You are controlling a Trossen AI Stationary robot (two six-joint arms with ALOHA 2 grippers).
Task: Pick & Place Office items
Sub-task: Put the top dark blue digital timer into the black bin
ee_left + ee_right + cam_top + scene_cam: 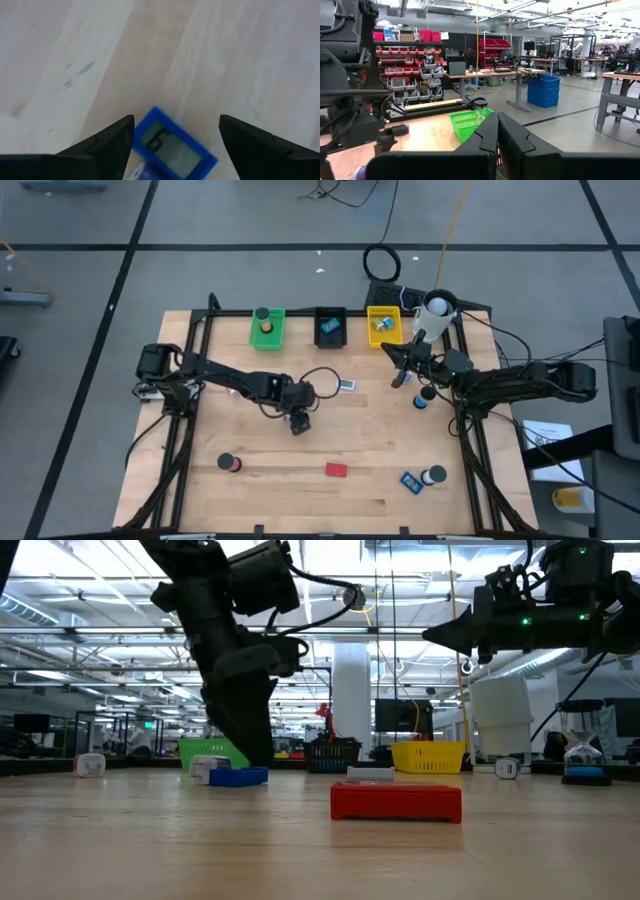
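- High view: left gripper (299, 423) lowered over the middle of the table (300, 490), the item under it hidden. Elsewhere: blue-framed tag (347, 385) just beyond it, red block (336, 470) near the front edge with long axis running left to right, dark roll (230, 463) at front left, blue block (411, 481) turned diagonally beside a dark cap (434, 475) at front right. Green tray (267, 328), black tray (330, 326) and yellow tray (384, 325) lined along the far edge. Right gripper (398, 378) raised near the white cup (436, 309).
- Low view: red block (396, 800) lying flat, broadside on, low and long. Blue block (238, 776) farther back, flat.
- Left wrist view: fingers (107, 142) spread wide, astride a blue-rimmed rectangular piece (172, 147) with a grey face bearing a dark mark; lying flat, long axis diagonal to the fingers, one corner just beside one finger.
- Right wrist view: fingers (517, 137) pressed together, nothing between.
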